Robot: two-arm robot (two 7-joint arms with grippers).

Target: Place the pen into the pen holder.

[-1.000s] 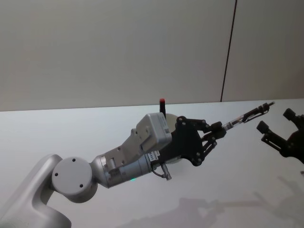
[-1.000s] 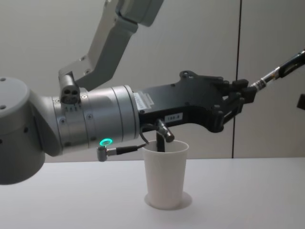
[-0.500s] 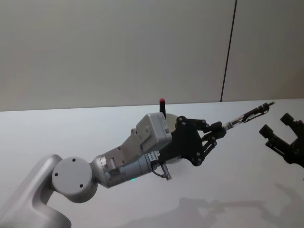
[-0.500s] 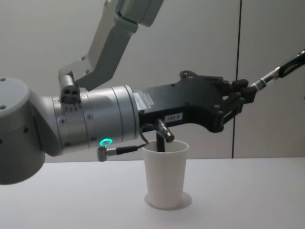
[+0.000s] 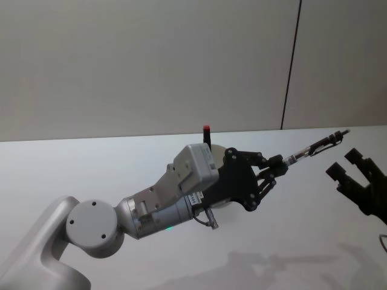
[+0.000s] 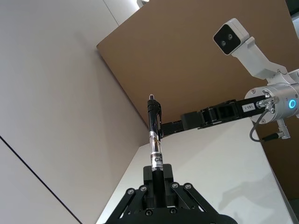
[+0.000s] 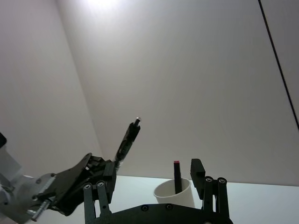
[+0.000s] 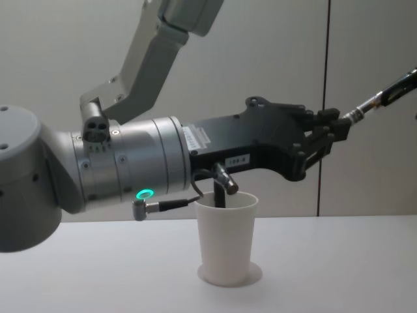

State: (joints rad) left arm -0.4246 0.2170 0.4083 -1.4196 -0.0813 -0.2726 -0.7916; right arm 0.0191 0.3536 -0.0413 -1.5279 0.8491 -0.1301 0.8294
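The pen (image 5: pixel 314 147) was held clear of the counter (image 8: pixel 339 274), its long axis slanted upward, forward and toward the robot's right. Its lower end was clamped between the closed fingers of the left pincer (image 5: pixel 279 162), and the rest of the barrel stuck straight out beyond the fingertips, in line with the pincer. The clip end was seen farthest from the grip in the left wrist view. In the chest view the far end of the pen was cut off by the right edge.

The paper cup (image 8: pixel 227 241) stood upright on the counter, below the left forearm and well to the left of the pen's free end. In the head view it was largely hidden by that arm. A second, red-topped pen (image 5: pixel 206 136) was seen standing upright in the cup.

The right pincer (image 5: pixel 341 163) was held with its fingers spread apart and nothing between them. It hung near the pen's free end, slightly lower and not touching it, partly cut off by the edge of the head view.
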